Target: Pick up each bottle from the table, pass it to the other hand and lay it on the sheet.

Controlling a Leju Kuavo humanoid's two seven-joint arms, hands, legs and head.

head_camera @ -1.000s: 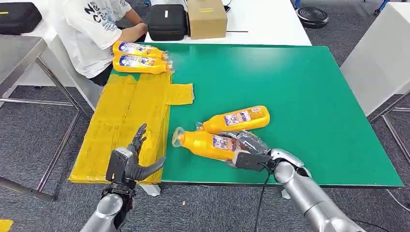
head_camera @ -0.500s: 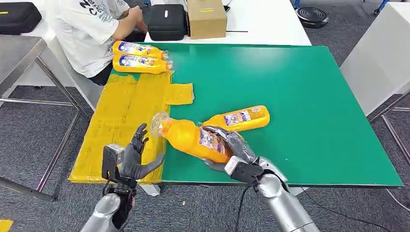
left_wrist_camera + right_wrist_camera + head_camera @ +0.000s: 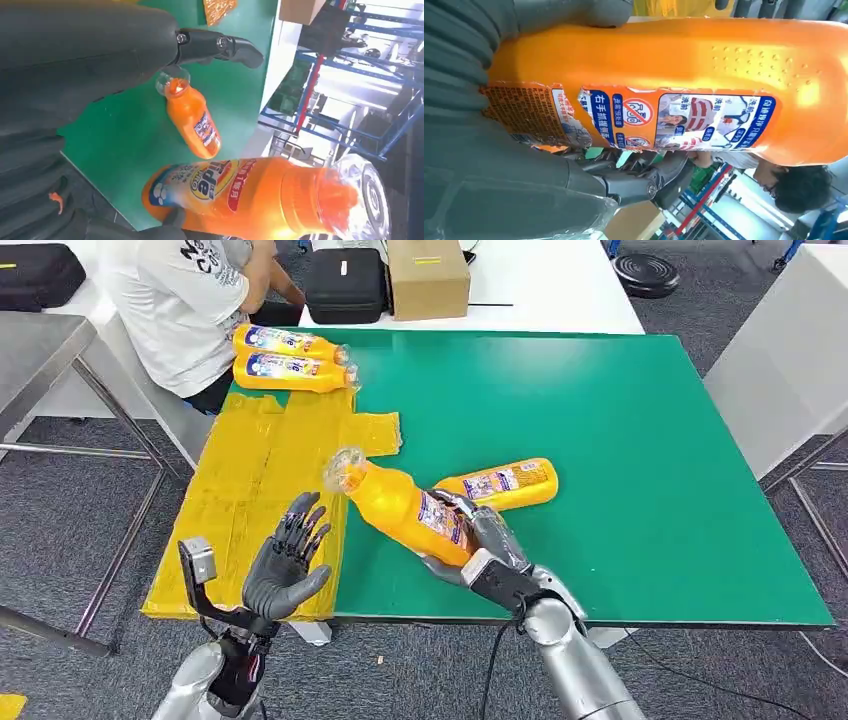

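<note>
My right hand [image 3: 478, 541] grips an orange bottle [image 3: 403, 506] around its lower body and holds it above the green table [image 3: 620, 440], clear cap [image 3: 346, 469] pointing up and toward the yellow sheet [image 3: 250, 490]. The same bottle [image 3: 684, 85] fills the right wrist view and shows close up [image 3: 250, 197] in the left wrist view. My left hand [image 3: 285, 565] is open, fingers spread, palm toward the bottle, a short gap away over the sheet's near edge. A second orange bottle [image 3: 505, 483] lies on the table just behind. Two more bottles [image 3: 290, 358] lie at the sheet's far end.
A person in a white shirt [image 3: 185, 300] sits at the table's far left corner by the two bottles. A black case [image 3: 345, 285] and a cardboard box [image 3: 428, 278] stand on the white table behind. A grey table [image 3: 40, 350] is at left.
My right hand has lifted the bottle off the table and swung it up and left, cap rising. My left hand has risen toward it.
</note>
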